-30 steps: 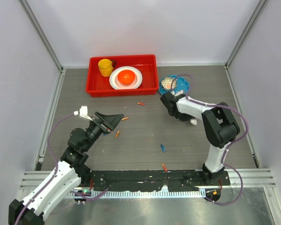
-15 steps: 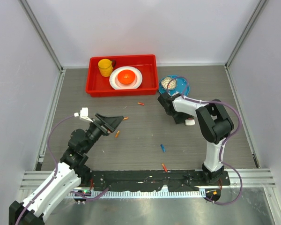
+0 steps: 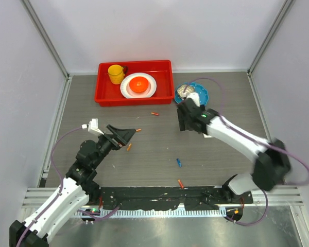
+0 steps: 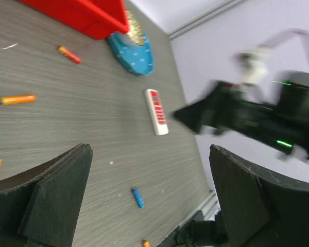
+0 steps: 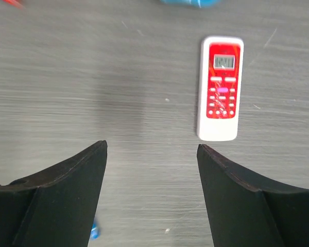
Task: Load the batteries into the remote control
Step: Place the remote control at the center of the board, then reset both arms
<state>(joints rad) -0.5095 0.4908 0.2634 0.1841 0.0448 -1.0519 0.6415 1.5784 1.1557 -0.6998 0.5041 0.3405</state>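
Observation:
The remote control (image 5: pixel 220 87) lies flat on the table, red keypad up, free of both grippers; the left wrist view also shows the remote control (image 4: pixel 157 111). In the top view it is hidden under the right arm. My right gripper (image 5: pixel 151 146) (image 3: pixel 184 117) hovers open and empty, with the remote ahead and right of its jaws. My left gripper (image 4: pixel 149 149) (image 3: pixel 126 134) is wide open and empty at mid-left. Loose batteries lie scattered: orange batteries (image 3: pixel 154 113) (image 3: pixel 138 130) (image 3: pixel 129 146) (image 3: pixel 181 183) and a blue battery (image 3: pixel 178 162) (image 4: pixel 137 197).
A red bin (image 3: pixel 102 96) at the back holds a yellow cup (image 3: pixel 116 73) and a white plate with an orange bowl (image 3: pixel 139 85). A blue plate (image 3: pixel 202 95) (image 4: pixel 134 51) with a small object on it sits right of the bin. Walls enclose the table.
My right gripper's jaws have spread from nearly closed to wide. The right arm has stretched out, its elbow swinging to the right. The left arm has barely moved.

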